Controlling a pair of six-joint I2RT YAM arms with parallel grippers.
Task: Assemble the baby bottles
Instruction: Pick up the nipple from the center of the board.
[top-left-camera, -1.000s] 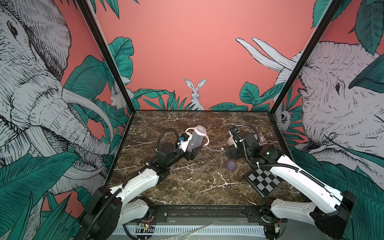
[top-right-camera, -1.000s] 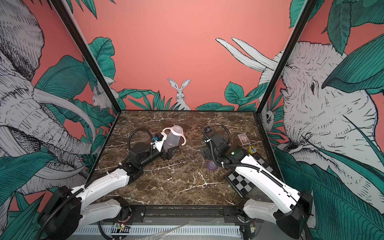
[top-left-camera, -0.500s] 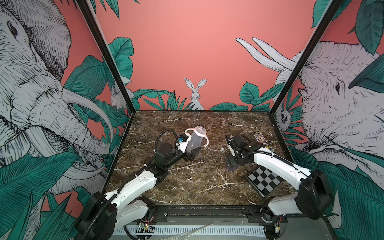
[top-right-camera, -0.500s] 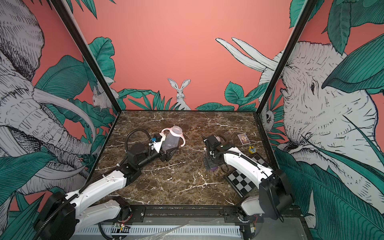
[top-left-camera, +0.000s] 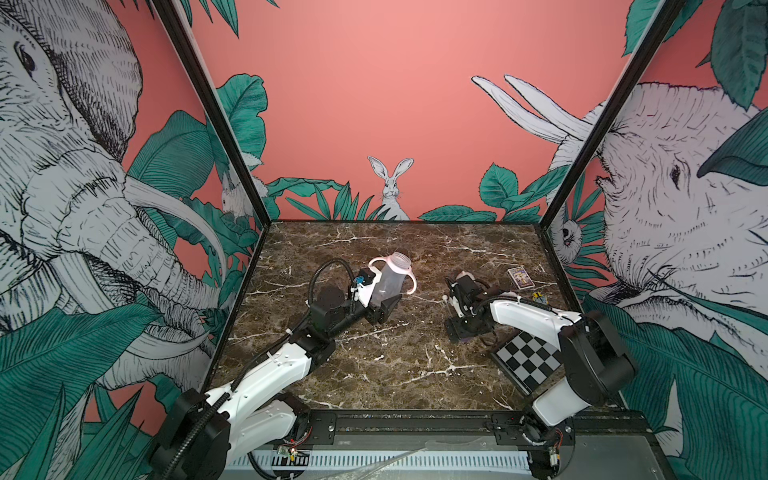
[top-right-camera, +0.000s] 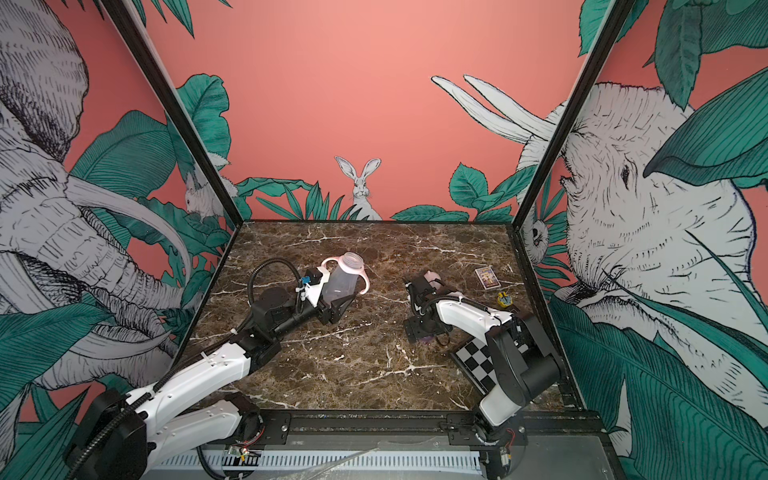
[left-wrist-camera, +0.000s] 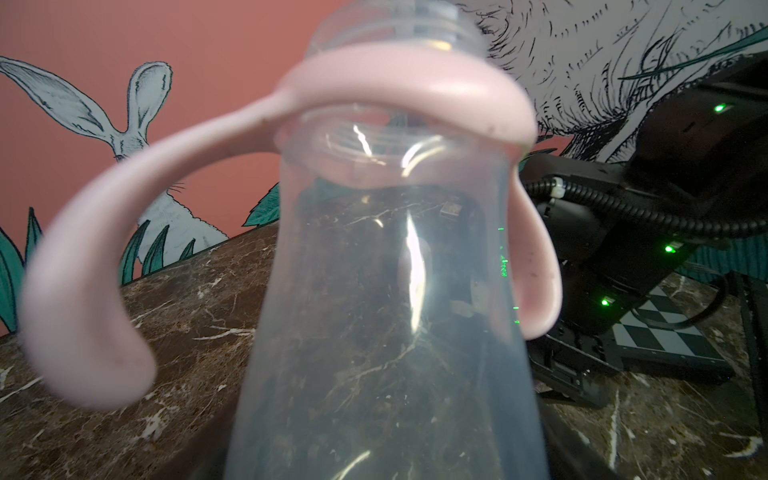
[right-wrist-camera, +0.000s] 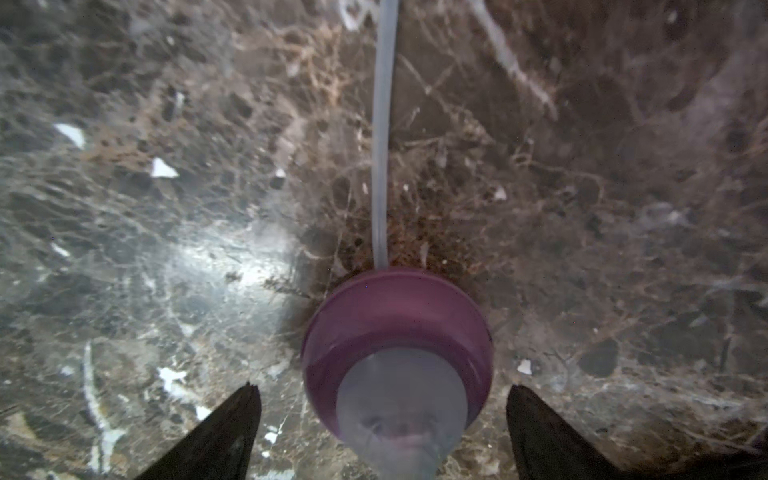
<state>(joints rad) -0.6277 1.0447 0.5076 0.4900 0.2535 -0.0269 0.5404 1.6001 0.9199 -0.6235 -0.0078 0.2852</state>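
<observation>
- Here on the left, pinches the frosted bottle body (top-left-camera: 390, 280) near its base with the left gripper (top-left-camera: 381, 298), jaws pressed in against the plastic.
- Holds that body tilted, open threaded mouth up and leaning toward the back wall, apparently clear of the marble table (top-left-camera: 395, 374).
- Carries the pale pink handled ring (top-left-camera: 411, 284) already seated around the neck, one handle curving out to each side.
- Fills the left wrist view with the same bottle body (left-wrist-camera: 395, 311) and handled ring (left-wrist-camera: 399, 87), seen close from below the neck.
- Over on the right, points the right gripper (top-left-camera: 465, 329) down at the table, jaws spread wide.
- Shows, in the right wrist view, two dark fingertips (right-wrist-camera: 232, 428) standing either side of the purple collar (right-wrist-camera: 395, 316), touching it on neither side, with bare marble in each gap.
- Finds the collar resting on the stone between those tips, clear nipple (right-wrist-camera: 399, 411) nearer the camera and the pale straw (right-wrist-camera: 380, 124) running away from it across the marble.
- Hides nearly all of the collar beneath the gripper in both top views.
- Leaves the pink eared cap (top-left-camera: 463, 275) on the table just behind the right wrist, on the back-wall side, partly covered by the arm.
- Elsewhere along the right edge: a small card box (top-left-camera: 520, 277) toward the back, a checkerboard (top-left-camera: 530, 361) toward the front and partly under the right arm, and a tiny yellow item (top-left-camera: 538, 296) between them, too small to make out.
</observation>
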